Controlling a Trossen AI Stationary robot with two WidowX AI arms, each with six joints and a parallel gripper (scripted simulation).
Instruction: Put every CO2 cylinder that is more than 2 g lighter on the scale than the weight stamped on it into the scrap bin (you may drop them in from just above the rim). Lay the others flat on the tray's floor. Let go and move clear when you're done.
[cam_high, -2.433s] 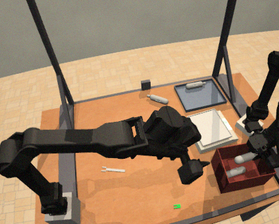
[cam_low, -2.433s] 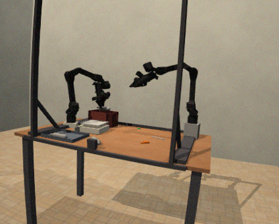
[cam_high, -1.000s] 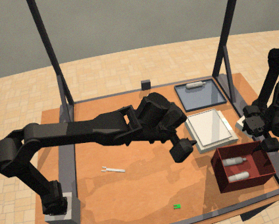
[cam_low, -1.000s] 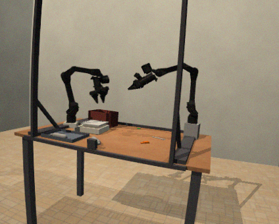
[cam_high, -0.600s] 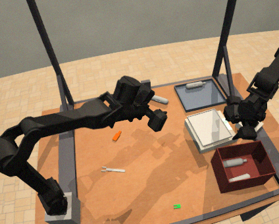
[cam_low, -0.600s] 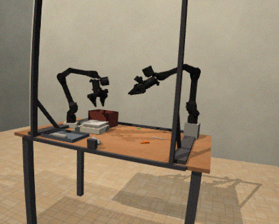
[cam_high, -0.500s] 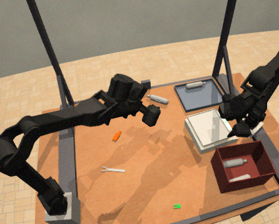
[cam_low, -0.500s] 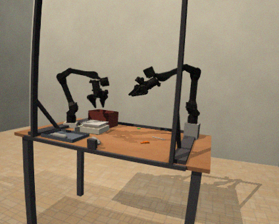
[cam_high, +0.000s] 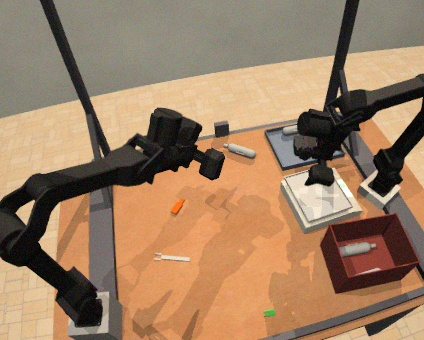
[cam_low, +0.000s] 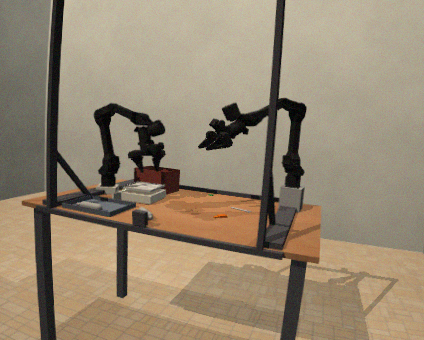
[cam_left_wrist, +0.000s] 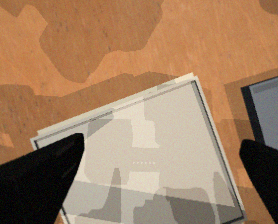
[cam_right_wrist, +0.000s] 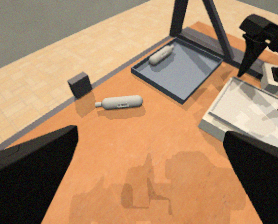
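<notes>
A grey CO2 cylinder lies flat on the table top near the back edge; it also shows in the right wrist view. Another cylinder lies in the blue-grey tray. The red scrap bin holds a cylinder, and a second one shows partly by its near wall. The white scale has an empty plate. My left gripper hangs open and empty just above the scale. My right gripper is open and empty, held high over the table, short of the loose cylinder.
A small dark block stands at the back edge near the loose cylinder. An orange piece, a white tool and a small green piece lie on the table. Frame posts rise at the back corners.
</notes>
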